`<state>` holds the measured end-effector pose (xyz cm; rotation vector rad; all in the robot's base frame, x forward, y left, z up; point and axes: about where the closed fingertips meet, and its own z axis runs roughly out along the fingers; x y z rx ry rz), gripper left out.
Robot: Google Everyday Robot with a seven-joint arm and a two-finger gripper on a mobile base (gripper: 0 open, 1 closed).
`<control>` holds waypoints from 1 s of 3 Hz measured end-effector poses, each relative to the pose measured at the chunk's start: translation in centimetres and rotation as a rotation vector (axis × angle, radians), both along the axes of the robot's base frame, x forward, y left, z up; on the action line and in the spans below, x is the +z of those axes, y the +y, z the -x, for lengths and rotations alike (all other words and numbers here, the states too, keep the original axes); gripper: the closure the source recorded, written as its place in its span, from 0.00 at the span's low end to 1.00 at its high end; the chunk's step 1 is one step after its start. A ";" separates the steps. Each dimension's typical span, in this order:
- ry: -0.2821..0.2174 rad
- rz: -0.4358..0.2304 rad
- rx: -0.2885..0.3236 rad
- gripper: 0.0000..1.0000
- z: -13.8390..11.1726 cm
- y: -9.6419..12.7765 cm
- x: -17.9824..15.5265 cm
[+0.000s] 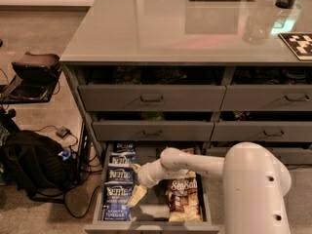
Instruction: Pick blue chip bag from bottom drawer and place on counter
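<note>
**A:** Where is the blue chip bag [118, 194]?

**B:** It's in the lower left-centre of the frame, in the left half of the bottom drawer [151, 225]. It lies flat in a column of like bags that overlap like shingles. The Sea Salt bags [184, 199] fill the right half.

**A:** Why is the drawer standing out so far?

**B:** I judge it is pulled out so the arm [195, 164] can come down from above, since the closed drawers overhead would otherwise block the way. The arm crosses from the lower right of the frame, over the Sea Salt bags.

**A:** And the pincer?

**B:** The pincer [135, 183] hangs low in the middle of the drawer, just beside the blue bag's right edge. Its fingers [138, 195] look apart and hold nothing. That suits a grasp on the edge, which is free of the neighbouring bags.

**A:** Which way does the bag point?

**B:** It lies face up, and the white lettering reads straight across the frame. That puts its top toward the cabinet, in the upper frame. I take its long axis to run front to back along the drawer, though the overlap hides its full length.

**A:** Where does it go?

**B:** Onto the tabletop [161, 28], the glossy slab across the upper frame, well apart from the bag.
</note>
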<state>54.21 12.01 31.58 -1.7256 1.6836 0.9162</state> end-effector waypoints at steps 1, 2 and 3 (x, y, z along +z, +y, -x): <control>-0.083 0.001 0.022 0.00 0.1 1.3 -0.7; -0.119 0.003 0.016 0.00 -0.8 1.9 -3.1; -0.142 -0.005 0.020 0.00 -1.7 2.8 -5.7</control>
